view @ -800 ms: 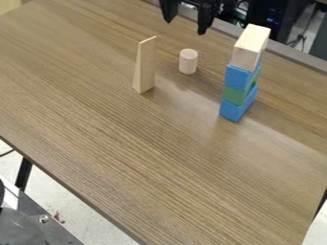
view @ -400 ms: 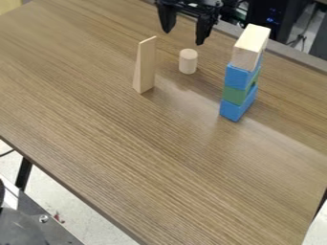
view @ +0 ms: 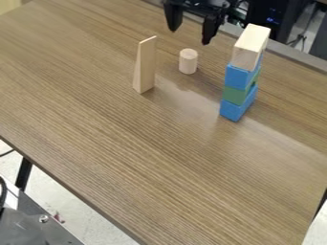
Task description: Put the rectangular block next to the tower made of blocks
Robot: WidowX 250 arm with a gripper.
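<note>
Inscriptions, labels, brands, numbers and signs: none legible.
</note>
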